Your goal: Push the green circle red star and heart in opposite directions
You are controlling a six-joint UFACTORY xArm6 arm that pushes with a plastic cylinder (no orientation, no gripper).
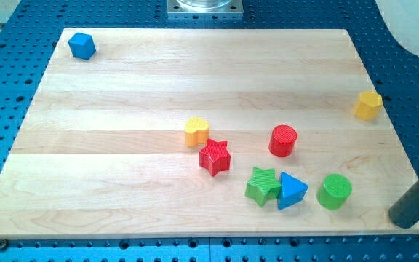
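You see my tip low at the right edge, holding nothing, right of the green circle and apart from it. The red star touches the yellow heart, both well left of the circle on the wooden board.

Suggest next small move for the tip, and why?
Probably slide my tip toward the view's left, to the green circle. The tip sits apart from every block, near the board's bottom right edge; the red star and yellow heart touch each other.
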